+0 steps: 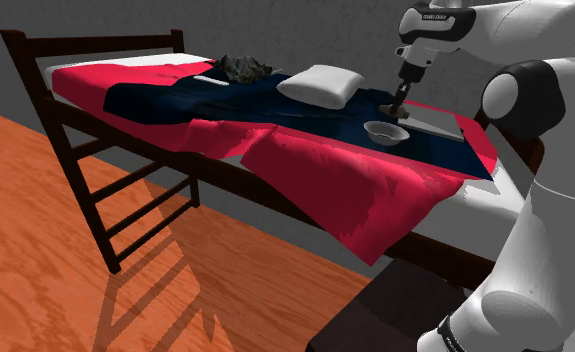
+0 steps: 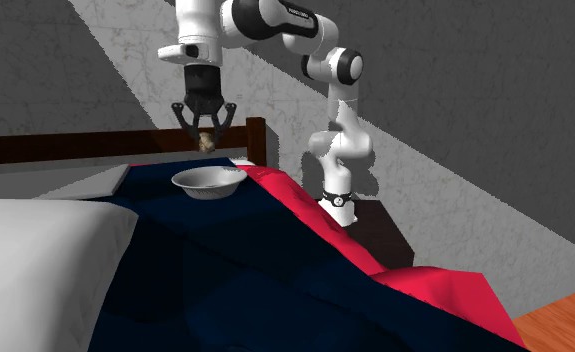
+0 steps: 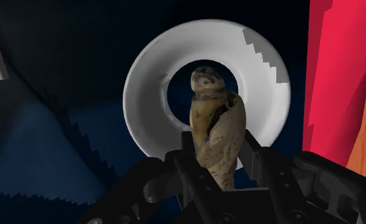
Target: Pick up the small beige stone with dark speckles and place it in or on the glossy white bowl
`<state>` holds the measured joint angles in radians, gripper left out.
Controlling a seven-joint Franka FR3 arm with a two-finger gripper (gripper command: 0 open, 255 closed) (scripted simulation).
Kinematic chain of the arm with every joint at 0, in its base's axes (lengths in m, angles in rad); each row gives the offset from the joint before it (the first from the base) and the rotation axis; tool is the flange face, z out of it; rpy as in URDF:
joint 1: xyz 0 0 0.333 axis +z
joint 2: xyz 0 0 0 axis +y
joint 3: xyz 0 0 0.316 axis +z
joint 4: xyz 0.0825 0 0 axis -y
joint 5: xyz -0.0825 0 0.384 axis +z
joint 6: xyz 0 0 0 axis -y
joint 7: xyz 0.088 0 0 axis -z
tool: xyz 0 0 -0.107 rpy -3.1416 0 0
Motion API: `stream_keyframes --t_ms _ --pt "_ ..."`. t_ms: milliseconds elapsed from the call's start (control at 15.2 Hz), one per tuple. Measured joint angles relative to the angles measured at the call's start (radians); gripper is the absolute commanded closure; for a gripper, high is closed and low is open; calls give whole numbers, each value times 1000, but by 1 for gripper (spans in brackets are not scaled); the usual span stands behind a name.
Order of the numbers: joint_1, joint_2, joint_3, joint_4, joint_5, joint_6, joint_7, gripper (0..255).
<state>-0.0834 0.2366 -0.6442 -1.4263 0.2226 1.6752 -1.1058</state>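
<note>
A small beige stone (image 3: 216, 130) with dark speckles is clasped between my black fingers. My gripper (image 2: 206, 138) hangs a little above the bed, shut on the stone (image 2: 206, 141). The white bowl (image 2: 210, 182) rests upright on the dark blue blanket just in front of and below the gripper in the second exterior view. Looking down along the hand, the bowl (image 3: 149, 83) lies straight beneath the stone. In the shoulder view the gripper (image 1: 399, 103) hovers just behind the bowl (image 1: 385, 131).
The bed has a dark wooden frame (image 1: 105, 200), a red cover (image 1: 365, 190) and a dark blue blanket (image 2: 205, 270). A white pillow (image 1: 321, 84) and a dark rumpled thing (image 1: 240, 68) lie further along the bed. My stand (image 2: 375, 225) is beside the bed.
</note>
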Motion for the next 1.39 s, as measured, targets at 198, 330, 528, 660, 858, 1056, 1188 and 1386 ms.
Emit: stream_keyframes --t_ms 198,330,528,660,858,1056,1188,1386 --pt "10 -9 2 -53 -5 46 1 255" --pt "14 -16 2 -90 -8 77 -2 255" --pt "17 -15 4 -127 -7 115 -6 255" --pt "20 -20 5 -148 -9 132 -6 255" --pt "20 -19 5 -153 -8 138 -7 255" --pt "20 -19 5 -154 -8 138 -7 255" --pt "20 -19 5 -154 -8 139 -7 0" --pt "20 -19 5 -154 -8 139 -7 0"
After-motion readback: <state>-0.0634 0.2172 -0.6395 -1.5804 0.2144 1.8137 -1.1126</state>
